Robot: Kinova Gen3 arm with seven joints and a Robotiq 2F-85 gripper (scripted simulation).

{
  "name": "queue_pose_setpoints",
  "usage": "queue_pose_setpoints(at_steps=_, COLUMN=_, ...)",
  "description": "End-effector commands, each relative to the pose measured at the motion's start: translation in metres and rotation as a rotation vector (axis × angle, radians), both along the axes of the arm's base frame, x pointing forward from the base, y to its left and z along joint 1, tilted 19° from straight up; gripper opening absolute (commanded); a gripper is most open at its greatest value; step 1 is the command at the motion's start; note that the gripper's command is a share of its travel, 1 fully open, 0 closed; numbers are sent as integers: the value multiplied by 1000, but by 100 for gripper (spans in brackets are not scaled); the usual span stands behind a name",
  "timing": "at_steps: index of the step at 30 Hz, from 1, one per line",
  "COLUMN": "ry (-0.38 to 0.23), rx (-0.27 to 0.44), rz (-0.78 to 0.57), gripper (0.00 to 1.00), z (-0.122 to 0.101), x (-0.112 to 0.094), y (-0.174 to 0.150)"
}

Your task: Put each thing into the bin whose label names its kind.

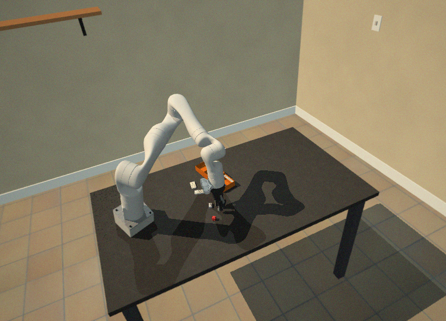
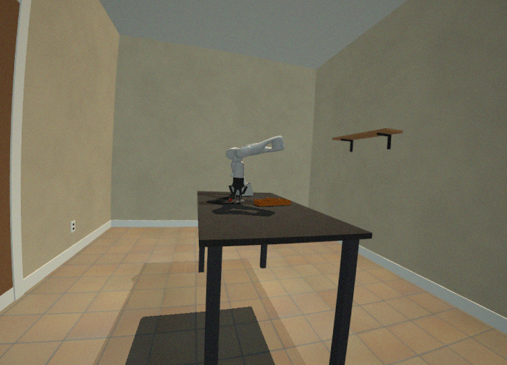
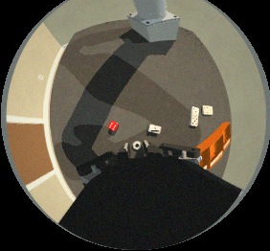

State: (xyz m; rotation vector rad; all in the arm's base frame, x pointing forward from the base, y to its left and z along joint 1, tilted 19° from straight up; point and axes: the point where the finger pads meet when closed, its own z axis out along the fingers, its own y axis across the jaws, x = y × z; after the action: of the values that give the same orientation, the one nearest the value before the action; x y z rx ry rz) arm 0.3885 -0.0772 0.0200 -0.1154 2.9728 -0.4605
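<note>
one orange bin [image 1: 201,169] is seen on the dark desk [image 1: 306,173], toward the desk's back edge, partly hidden behind the arm's forearm. the arm's grey base [image 1: 133,221] is mounted near the back left corner of the desk.

the gripper [image 1: 218,206] is pointed straight down, low over the desk near its middle, on the front side of the bin. its fingers are partly closed, set to a narrow gap, and a small white ring-shaped thing is seen between them.

a red die [image 1: 213,218] is lying on the desk just in front of the gripper, apart from it. a small white die [image 1: 210,204] is lying just beside the gripper, on the base side. two white dominoes [image 1: 193,184] are lying flat between the bin and the base, close together, outside the bin.

the bin's label cannot be read. the bin's contents cannot be told.
</note>
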Motion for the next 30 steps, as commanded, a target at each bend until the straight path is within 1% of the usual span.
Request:
queue_pose_setpoints(at_steps=1, ry=0, rx=-1, rz=3, gripper=31, z=-1, x=2, y=2)
queue_pose_setpoints(at_steps=11, ry=-1, rx=-6, rz=9, gripper=31, z=-12, x=5, y=-4)
queue_pose_setpoints(at_steps=24, ry=0, rx=0, rz=3, gripper=31, z=-11, x=3, y=-2)
queue_pose_setpoints(at_steps=25, ry=0, rx=0, rz=3, gripper=11, z=-11, x=3, y=-2)
queue_pose_setpoints(at_steps=30, ry=0, rx=0, rz=3, gripper=11, z=-11, x=3, y=-2)
